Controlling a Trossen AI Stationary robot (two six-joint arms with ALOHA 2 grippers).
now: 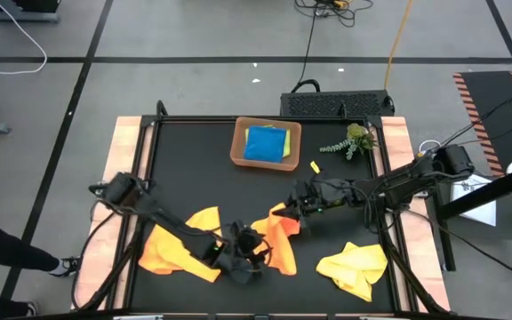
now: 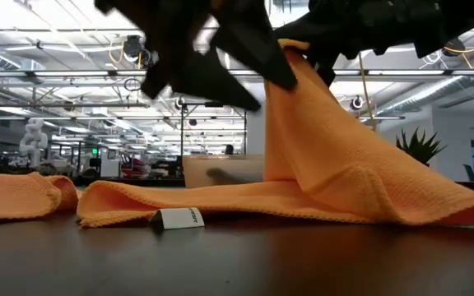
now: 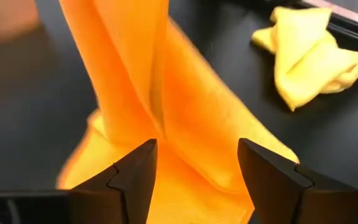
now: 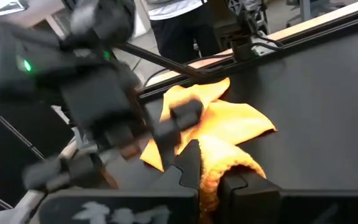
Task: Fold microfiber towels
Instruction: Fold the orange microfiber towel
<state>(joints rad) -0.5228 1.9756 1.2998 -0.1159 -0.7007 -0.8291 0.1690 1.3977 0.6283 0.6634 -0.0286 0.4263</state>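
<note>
An orange microfiber towel lies near the table's front middle, with one part pulled up into a peak. My right gripper is shut on that peak, reaching in from the right. My left gripper comes from the left and stands open low beside the towel, one finger on either side of its rising fold; I see no touch. A second orange towel lies flat to the left, and a yellow one lies crumpled to the right. A blue towel lies in the brown tray. My right gripper pinches a bunched upper part of the orange towel between its two fingers, coming nearly level from the table's right. That part is lifted; the cloth slopes down from it, and its lower spread rests on the table.
A green plant sprig lies right of the tray at the back. A small yellow scrap lies on the black mat. A white label sticks out at the orange towel's near edge. A person stands beyond the table.
</note>
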